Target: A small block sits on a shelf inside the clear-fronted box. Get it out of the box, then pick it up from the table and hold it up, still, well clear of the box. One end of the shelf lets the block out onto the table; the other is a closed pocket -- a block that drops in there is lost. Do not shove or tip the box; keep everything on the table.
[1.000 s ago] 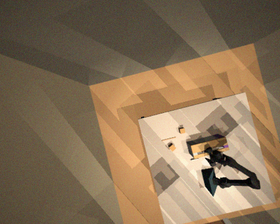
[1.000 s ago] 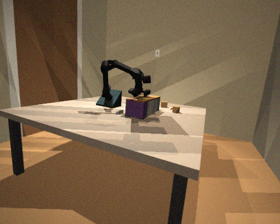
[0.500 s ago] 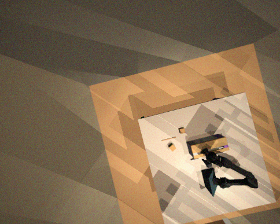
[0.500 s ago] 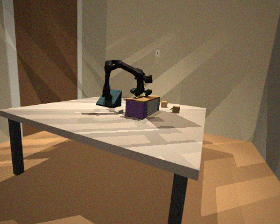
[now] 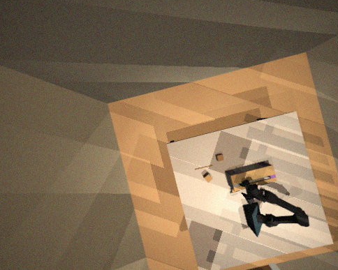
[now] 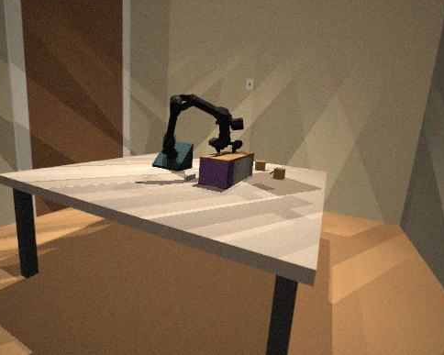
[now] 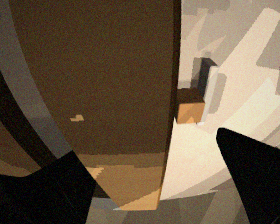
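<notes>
A pale table point(image 6: 242, 232) on dark legs stands on an orange-brown floor point(image 6: 375, 269), before beige walls point(image 6: 334, 67).

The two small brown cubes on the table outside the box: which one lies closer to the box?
The cube beside the box's far side is closer. The other cube, next to the thin stick, sits further out past the box's end.
</notes>
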Controlling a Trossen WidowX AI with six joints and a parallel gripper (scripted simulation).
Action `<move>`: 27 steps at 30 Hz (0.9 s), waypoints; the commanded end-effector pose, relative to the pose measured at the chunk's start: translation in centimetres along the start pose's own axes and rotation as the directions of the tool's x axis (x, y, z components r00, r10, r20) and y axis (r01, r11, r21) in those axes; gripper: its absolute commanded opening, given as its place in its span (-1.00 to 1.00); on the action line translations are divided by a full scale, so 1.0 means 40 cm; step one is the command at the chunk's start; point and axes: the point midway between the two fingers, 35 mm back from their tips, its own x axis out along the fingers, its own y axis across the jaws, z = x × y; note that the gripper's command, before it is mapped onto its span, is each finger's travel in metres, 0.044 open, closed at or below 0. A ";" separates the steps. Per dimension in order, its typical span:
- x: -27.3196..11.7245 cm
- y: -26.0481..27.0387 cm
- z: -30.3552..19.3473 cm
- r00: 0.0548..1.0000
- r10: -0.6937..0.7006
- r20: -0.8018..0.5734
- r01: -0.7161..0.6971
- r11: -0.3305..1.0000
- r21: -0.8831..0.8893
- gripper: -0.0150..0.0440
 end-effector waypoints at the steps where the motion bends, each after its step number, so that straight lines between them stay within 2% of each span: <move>1: -0.078 0.004 -0.032 1.000 0.009 -0.008 -0.009 1.000 -0.002 0.86; 4: -0.125 -0.002 -0.045 1.000 0.007 -0.006 -0.007 1.000 -0.006 0.86; 8: -0.112 0.001 -0.045 1.000 0.019 -0.008 -0.020 1.000 -0.015 0.86; 9: -0.113 -0.001 -0.045 1.000 0.020 -0.005 -0.021 0.999 -0.030 0.78; 12: -0.118 -0.013 -0.049 0.999 0.031 0.016 -0.028 0.983 -0.180 0.51; 15: -0.116 -0.020 -0.058 0.998 0.049 0.040 -0.025 0.892 -0.451 0.47; 18: -0.114 -0.027 -0.068 0.995 0.070 0.066 -0.002 0.703 -0.711 0.47; 21: -0.112 -0.034 -0.078 0.992 0.092 0.091 0.041 0.446 -0.894 0.47; 24: -0.110 -0.041 -0.087 0.987 0.115 0.115 0.098 0.146 -0.984 0.47; 27: -0.109 -0.048 -0.097 0.981 0.139 0.138 0.161 -0.167 -0.973 0.47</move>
